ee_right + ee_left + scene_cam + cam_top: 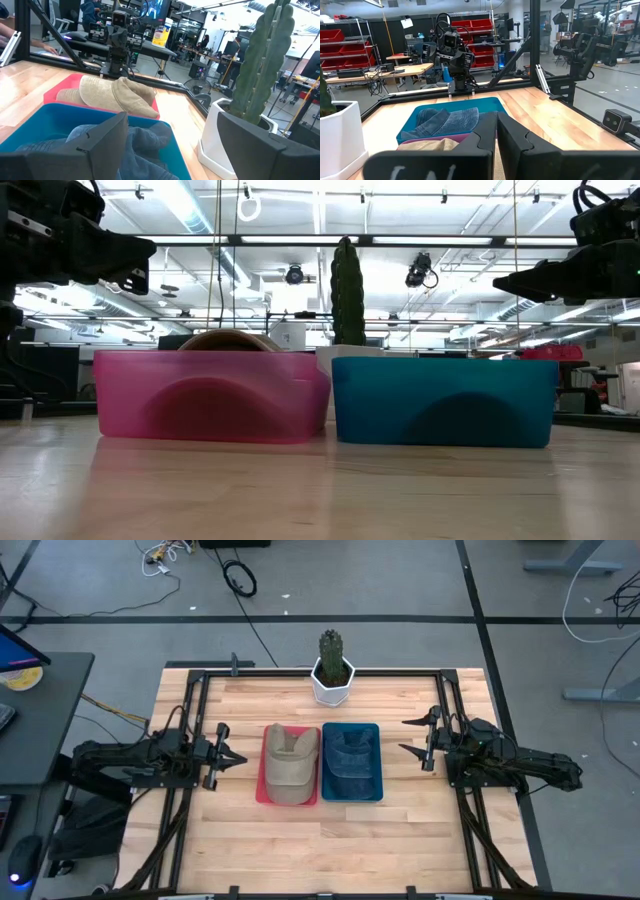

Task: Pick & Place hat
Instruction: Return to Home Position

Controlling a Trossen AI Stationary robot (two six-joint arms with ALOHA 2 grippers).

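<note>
A tan cap (289,762) lies in a pink bin (262,790) at the table's middle. Its crown (228,338) shows above the bin wall (205,395). A blue denim hat (350,758) lies in a blue bin (378,790) right beside it. My left gripper (240,757) hovers shut, left of the pink bin and above bin height (148,250); both bins lie ahead of it in its wrist view (496,137). My right gripper (403,736) hovers open, right of the blue bin (498,280). In its wrist view (172,145) the denim hat (140,145) and tan cap (107,92) lie ahead.
A cactus in a white pot (332,670) stands at the table's far edge, just behind the two bins. Black frame rails (190,720) run along the left, right and far sides. Bare wooden tabletop (320,850) stretches between the bins and the near edge.
</note>
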